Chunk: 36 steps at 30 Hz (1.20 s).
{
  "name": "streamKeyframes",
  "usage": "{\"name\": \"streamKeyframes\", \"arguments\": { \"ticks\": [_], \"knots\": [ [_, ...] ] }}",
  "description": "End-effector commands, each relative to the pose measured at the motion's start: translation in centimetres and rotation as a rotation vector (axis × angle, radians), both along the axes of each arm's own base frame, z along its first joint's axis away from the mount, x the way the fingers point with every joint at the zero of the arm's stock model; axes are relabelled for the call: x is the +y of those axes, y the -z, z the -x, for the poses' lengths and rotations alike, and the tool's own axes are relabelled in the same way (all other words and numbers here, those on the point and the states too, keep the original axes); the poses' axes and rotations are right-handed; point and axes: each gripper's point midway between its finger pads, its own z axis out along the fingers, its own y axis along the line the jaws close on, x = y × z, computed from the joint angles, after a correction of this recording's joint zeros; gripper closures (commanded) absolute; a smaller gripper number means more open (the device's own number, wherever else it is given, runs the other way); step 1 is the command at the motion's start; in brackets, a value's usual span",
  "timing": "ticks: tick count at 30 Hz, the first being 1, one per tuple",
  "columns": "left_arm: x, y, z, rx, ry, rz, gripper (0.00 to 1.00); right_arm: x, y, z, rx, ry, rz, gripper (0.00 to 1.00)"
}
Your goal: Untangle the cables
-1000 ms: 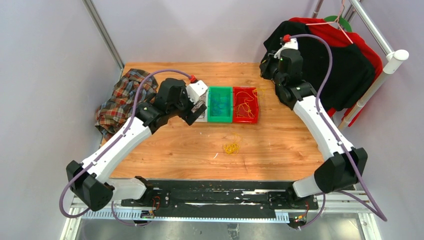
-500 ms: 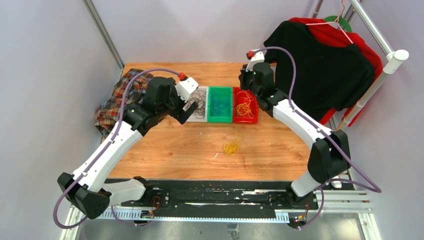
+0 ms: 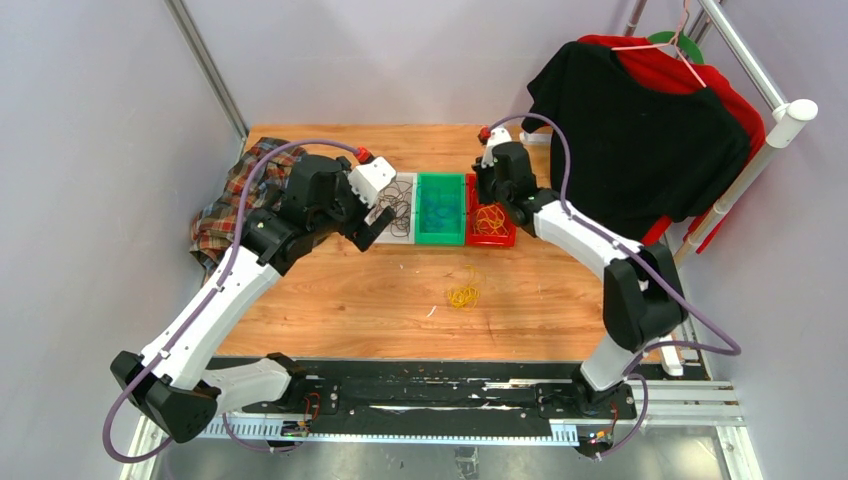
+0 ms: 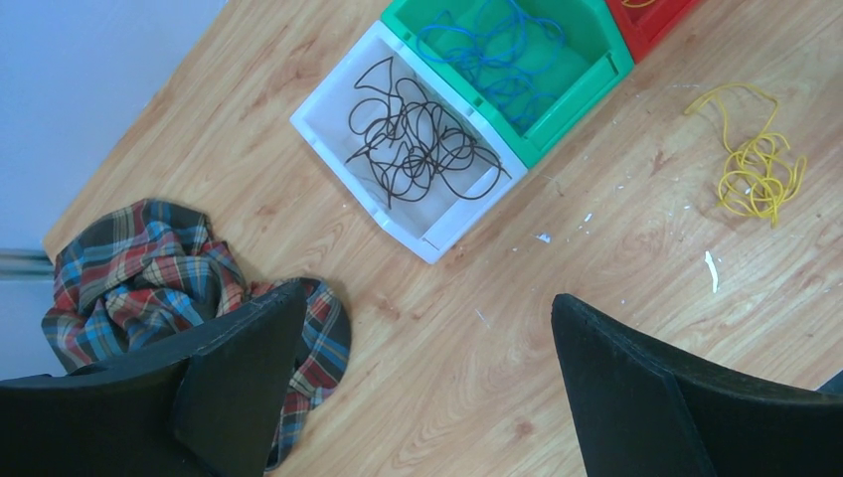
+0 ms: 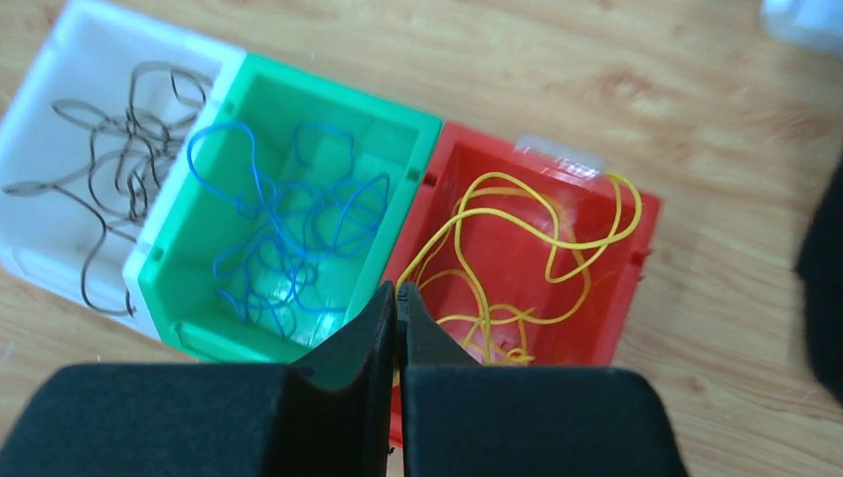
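Three bins stand in a row at the back. The white bin (image 4: 328, 109) holds black cables (image 4: 422, 149), the green bin (image 5: 328, 84) holds blue cables (image 5: 288, 229), and the red bin (image 5: 636, 258) holds yellow cables (image 5: 527, 238). A small yellow tangle (image 3: 463, 295) lies loose on the table; it also shows in the left wrist view (image 4: 756, 169). My right gripper (image 5: 399, 288) hangs over the red bin's left edge, shut, with a yellow strand running into its tips. My left gripper (image 4: 427, 298) is open and empty above bare wood, left of the white bin.
A crumpled plaid shirt (image 3: 230, 200) lies at the table's back left, close under my left gripper. A black garment (image 3: 640, 120) over a red one hangs on a rack at the back right, beyond the table edge.
My right arm swung left from the hanging garments to above the red bin, and the yellow strand trailing outside the bin came in. My left gripper drew back left, uncovering the white bin.
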Motion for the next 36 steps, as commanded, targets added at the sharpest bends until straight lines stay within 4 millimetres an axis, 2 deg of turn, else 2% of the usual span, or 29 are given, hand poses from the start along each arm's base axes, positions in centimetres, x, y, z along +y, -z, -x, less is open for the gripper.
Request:
{"name": "streamKeyframes", "arguments": {
  "ticks": [1,8,11,15,16,23,24,27,28,31,32,34,36],
  "knots": [
    [-0.4,0.4,0.1,0.005,0.027,0.002,0.02,0.6,4.1,1.1,0.184,-0.071,0.024,0.99],
    [-0.2,0.5,0.1,-0.001,0.033,-0.012,0.02,-0.2,7.1,0.4,0.312,-0.033,-0.016,0.99],
    [-0.3,0.4,0.1,0.000,0.038,-0.012,0.02,-1.2,7.4,-0.3,0.324,0.012,-0.026,0.99],
    [-0.7,0.8,0.2,0.017,0.056,-0.006,0.02,-3.0,6.4,-1.5,0.299,0.082,-0.036,0.96],
    [-0.9,1.1,0.3,0.027,0.067,-0.002,0.02,-3.0,6.0,-1.7,0.289,0.076,-0.036,0.94],
    [-1.9,1.7,0.6,0.091,0.116,-0.007,0.02,-2.7,2.3,-1.6,0.228,0.051,-0.012,0.61],
    [-1.9,1.7,0.5,0.091,0.113,-0.009,0.02,-2.9,1.9,-1.4,0.217,0.054,-0.002,0.57],
    [-1.8,1.4,0.5,0.085,0.113,-0.013,0.02,-3.4,0.7,-0.5,0.193,0.059,0.020,0.40],
    [-1.7,1.3,0.4,0.082,0.113,-0.017,0.02,-3.6,0.4,-0.1,0.187,0.065,0.032,0.37],
    [-1.5,1.0,0.5,0.072,0.113,-0.028,0.02,-4.1,-0.3,1.6,0.165,0.086,0.056,0.35],
    [-1.4,0.9,0.6,0.069,0.115,-0.029,0.02,-3.7,-1.3,2.6,0.144,0.066,0.048,0.35],
    [-1.4,0.9,0.8,0.066,0.118,-0.027,0.02,-2.3,-1.6,5.0,0.114,0.013,0.057,0.35],
    [-1.4,0.9,1.1,0.069,0.124,-0.024,0.02,-0.8,-0.5,7.9,0.120,-0.035,0.059,0.36]
  ]
}}
